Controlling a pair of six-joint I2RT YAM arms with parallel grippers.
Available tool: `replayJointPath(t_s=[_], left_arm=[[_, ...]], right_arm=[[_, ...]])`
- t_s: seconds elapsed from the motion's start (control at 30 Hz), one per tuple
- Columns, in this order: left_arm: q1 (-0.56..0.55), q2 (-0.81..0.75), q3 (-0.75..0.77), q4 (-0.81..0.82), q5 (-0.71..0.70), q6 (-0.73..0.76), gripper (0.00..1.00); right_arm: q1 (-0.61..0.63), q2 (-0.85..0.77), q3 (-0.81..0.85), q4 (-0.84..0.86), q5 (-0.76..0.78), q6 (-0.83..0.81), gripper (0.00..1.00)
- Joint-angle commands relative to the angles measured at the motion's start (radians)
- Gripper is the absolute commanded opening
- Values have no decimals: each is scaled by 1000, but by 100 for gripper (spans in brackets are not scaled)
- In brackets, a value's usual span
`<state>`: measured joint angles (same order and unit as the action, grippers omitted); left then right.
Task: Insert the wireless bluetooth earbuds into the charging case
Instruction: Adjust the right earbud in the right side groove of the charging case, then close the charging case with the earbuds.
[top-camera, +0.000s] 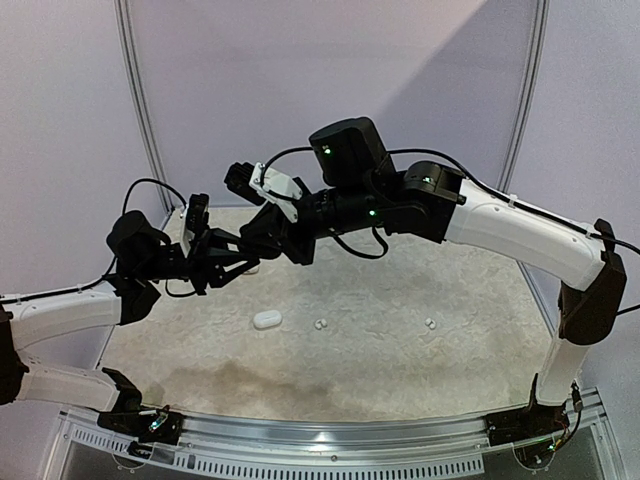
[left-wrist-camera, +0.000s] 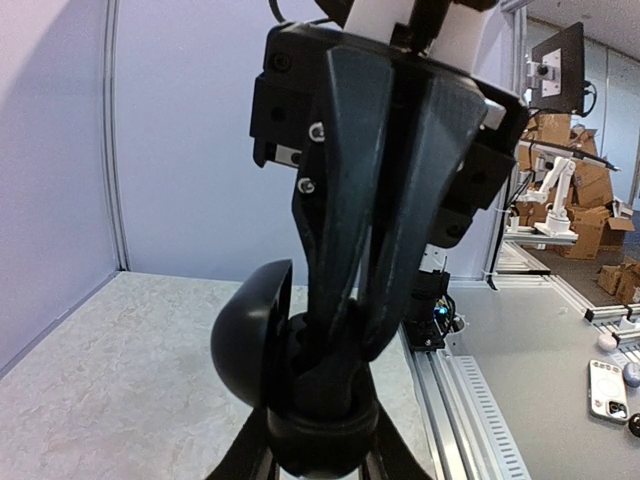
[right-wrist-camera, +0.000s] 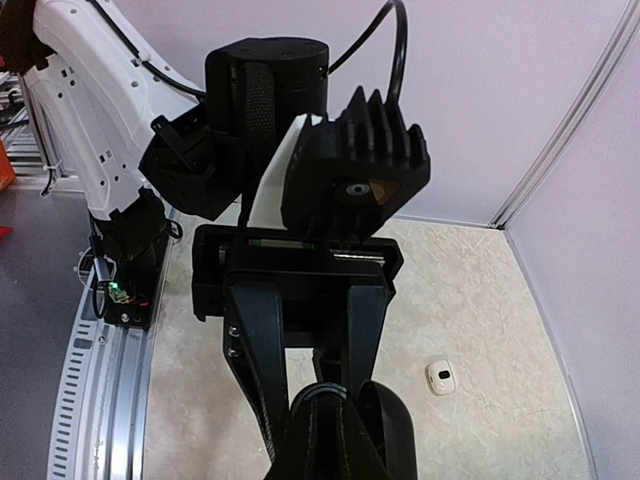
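Left gripper (right-wrist-camera: 340, 385): jaws nearly closed on the base of an open black case (left-wrist-camera: 250, 335), held above the left-centre part of the table (top-camera: 400, 370). Right gripper (left-wrist-camera: 335, 345): jaws fully closed, tips meeting the case from the opposite side; whether they pinch anything cannot be told. One white earbud (top-camera: 321, 325) lies mid-table just right of a white case (top-camera: 266, 320); a second earbud (top-camera: 430, 323) lies toward the right edge.

Marbled table (top-camera: 400, 370), cardboard boxes (left-wrist-camera: 590, 185)
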<state>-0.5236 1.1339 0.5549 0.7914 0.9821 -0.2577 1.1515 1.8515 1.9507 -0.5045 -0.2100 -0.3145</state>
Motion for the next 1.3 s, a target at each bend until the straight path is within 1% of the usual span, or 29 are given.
replayJointPath(t_s=[0.0, 0.1, 0.17, 0.4, 0.47, 0.57, 0.67, 0.83, 0.93, 0.97, 1.0, 1.13, 1.17, 1.2, 1.27], left_arm=[[-9, 10, 23, 36, -8, 7, 0], [-7, 10, 22, 37, -9, 5, 0], [-6, 8, 21, 38, -10, 2, 0], [-4, 10, 20, 34, -15, 3, 0], [-3, 10, 20, 31, -15, 3, 0], [0, 10, 20, 20, -23, 3, 0], [3, 12, 20, -3, -41, -4, 0], [5, 10, 21, -75, -103, 13, 0], [5, -2, 14, -108, -171, 59, 0], [5, -5, 13, -111, -177, 86, 0], [5, -8, 11, -113, -179, 116, 0], [4, -27, 9, -134, -164, 309, 0], [4, -32, 12, -152, -162, 358, 0], [3, -35, 14, -171, -161, 405, 0], [4, -42, 17, -197, -166, 471, 0]], right_arm=[[-7, -24, -13, -43, 25, -17, 9], [-6, -15, -16, -47, 31, -14, 17], [-6, -15, -16, -48, 38, -11, 20], [-7, -15, -3, -42, 53, -15, 22], [-7, -12, 8, -44, 50, -13, 24], [-6, -7, 35, -47, 32, -7, 28], [-6, -10, 61, -43, -14, 11, 30], [-8, -57, 53, 47, -98, 70, 33], [-19, -73, 43, 109, -104, 127, 34], [-24, -73, 38, 124, -78, 164, 34], [-28, -72, 27, 134, -14, 192, 34], [-34, -29, 40, 84, 358, 279, 37], [-35, -14, 54, 64, 422, 304, 37], [-36, 16, 80, 32, 458, 324, 36], [-36, 69, 139, -33, 464, 346, 36]])
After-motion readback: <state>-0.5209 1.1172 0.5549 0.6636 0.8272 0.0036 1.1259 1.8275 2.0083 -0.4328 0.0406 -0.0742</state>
